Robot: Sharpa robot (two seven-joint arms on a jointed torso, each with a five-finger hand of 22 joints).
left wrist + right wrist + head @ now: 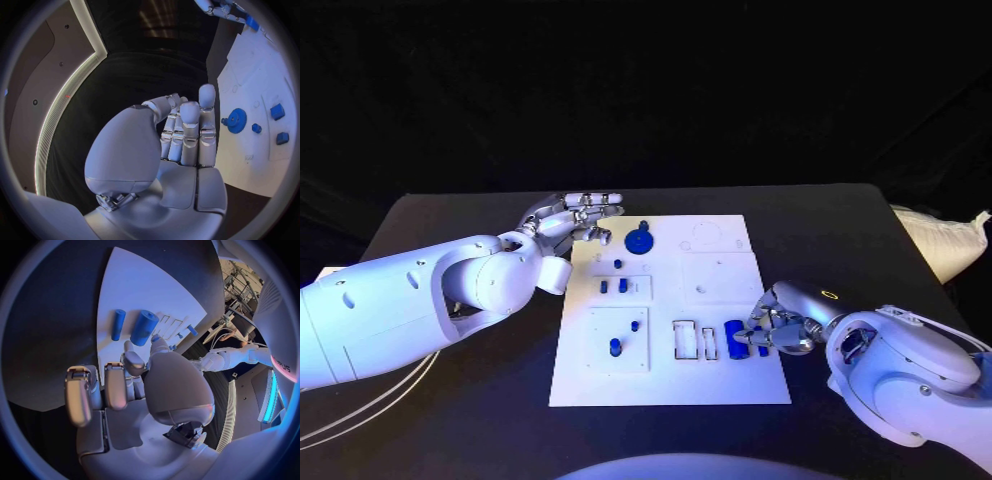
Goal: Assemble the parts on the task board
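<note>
From the head camera I see the white board (669, 390) lying in the middle of the black table (473, 215), with my two hands at opposite sides of it.

My left hand (571, 222) sits at the board's far left corner, just beside the blue gear (639, 241). In its wrist view the fingers (189, 131) stand straight and pressed side by side, the thumb folded across in front of them, and nothing is held. The gear (236, 120) lies flat on the board close to those fingertips, apart from them, with small blue blocks (277, 111) farther along the board.

My right hand (776, 325) rests at the board's right edge, next to the thick blue cylinder (734, 339). Its wrist view shows the fingers (116, 386) curled inward and the thumb reaching forward toward the thick cylinder (144, 327) and a thinner blue peg (118, 324) beside it (both lie flat on the board). I cannot tell whether a fingertip touches the cylinder or whether anything is pinched.

More small blue pieces (615, 346) sit in the board's left-hand panels.
</note>
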